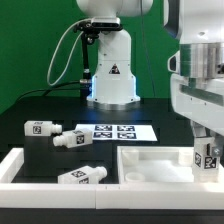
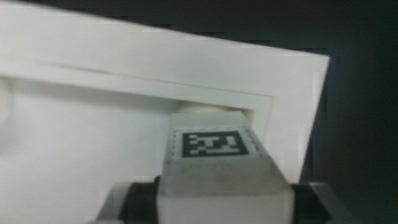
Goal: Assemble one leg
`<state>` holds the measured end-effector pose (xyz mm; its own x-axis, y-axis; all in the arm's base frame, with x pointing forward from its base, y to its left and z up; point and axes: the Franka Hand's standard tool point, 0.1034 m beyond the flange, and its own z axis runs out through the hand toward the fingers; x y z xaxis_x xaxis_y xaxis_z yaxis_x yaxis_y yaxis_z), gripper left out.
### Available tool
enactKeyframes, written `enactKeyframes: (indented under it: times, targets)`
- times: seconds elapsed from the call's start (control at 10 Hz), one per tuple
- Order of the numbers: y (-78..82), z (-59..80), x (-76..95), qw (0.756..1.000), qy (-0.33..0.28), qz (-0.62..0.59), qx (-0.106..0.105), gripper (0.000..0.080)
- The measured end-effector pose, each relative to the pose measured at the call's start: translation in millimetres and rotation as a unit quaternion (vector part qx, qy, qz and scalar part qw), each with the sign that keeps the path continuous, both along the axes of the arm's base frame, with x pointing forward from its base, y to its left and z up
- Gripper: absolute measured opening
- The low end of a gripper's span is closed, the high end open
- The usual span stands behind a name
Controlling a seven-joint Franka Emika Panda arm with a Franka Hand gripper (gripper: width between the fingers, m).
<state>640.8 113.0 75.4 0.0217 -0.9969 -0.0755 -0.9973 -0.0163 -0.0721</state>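
My gripper (image 1: 207,158) is shut on a leg (image 1: 209,162), a stubby white peg with a black-and-white tag, at the exterior view's right. It holds the leg upright over the near right corner of the large flat white panel (image 1: 150,166). In the wrist view the leg (image 2: 217,160) sits between the dark fingers (image 2: 135,203), tag facing the camera, its far end at the panel's raised corner (image 2: 267,90). I cannot tell whether it touches the panel. Three more legs lie loose on the table: one (image 1: 42,127), a second (image 1: 72,138) and a third (image 1: 82,175).
The marker board (image 1: 115,131) lies in front of the robot base (image 1: 110,75). A white border rail (image 1: 12,165) runs along the front left and the front edge. The table is black.
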Motion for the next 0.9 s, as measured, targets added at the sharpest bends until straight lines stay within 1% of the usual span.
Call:
enactKeyframes:
  times: [0.1,0.2,0.4,0.5,0.6,0.7,0.8,0.9]
  targets:
    - [0.3,0.0,0.8,0.997,0.004,-0.073,0.013,0.0287]
    - [-1.1,0.1,1.5,0.993,0.006,-0.120,0.020,0.0287]
    - [-1.3,0.2,1.7,0.987,0.009,-0.160,0.028,0.0287]
    - [-0.7,-0.1,1.6,0.986,0.010,-0.164,0.028,0.0287]
    - [-0.4,-0.2,1.7,0.986,0.009,-0.161,0.028,0.0397]
    - [-0.4,-0.3,1.7,0.987,0.009,-0.159,0.028,0.0537]
    - [-0.2,0.2,1.8,0.987,0.008,-0.157,0.028,0.0614]
    - [1.9,12.2,5.5,0.990,0.000,-0.137,0.031,0.0614]
